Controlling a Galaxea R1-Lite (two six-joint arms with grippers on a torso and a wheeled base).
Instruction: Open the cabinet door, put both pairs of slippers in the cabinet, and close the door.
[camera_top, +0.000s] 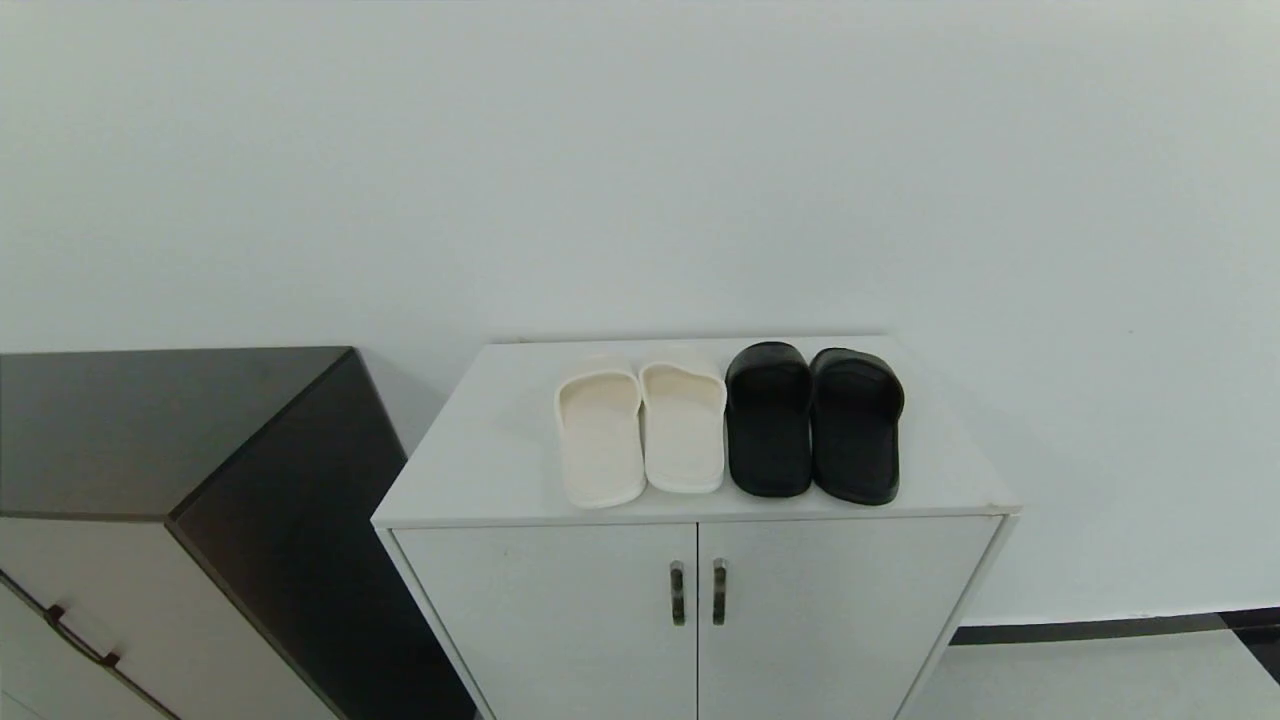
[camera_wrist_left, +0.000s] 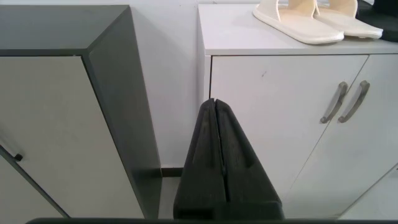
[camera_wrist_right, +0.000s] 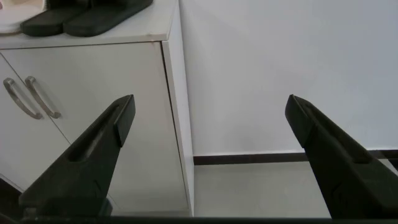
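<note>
A white two-door cabinet (camera_top: 560, 610) stands against the wall with both doors closed. Two metal handles (camera_top: 697, 592) meet at the middle of the doors. On its top lie a pair of white slippers (camera_top: 640, 430) and, to their right, a pair of black slippers (camera_top: 812, 422). My left gripper (camera_wrist_left: 214, 106) is shut, low in front of the cabinet's left side (camera_wrist_left: 267, 118), with the white slippers (camera_wrist_left: 314, 18) above it. My right gripper (camera_wrist_right: 208, 115) is open by the cabinet's right corner (camera_wrist_right: 174, 93), below the black slippers (camera_wrist_right: 84, 17).
A dark-topped cabinet (camera_top: 150, 440) with a pale front and a dark handle (camera_top: 80, 635) stands to the left of the white one. A narrow gap separates them. A plain white wall is behind, with a dark baseboard (camera_top: 1110, 628) and bare floor at the right.
</note>
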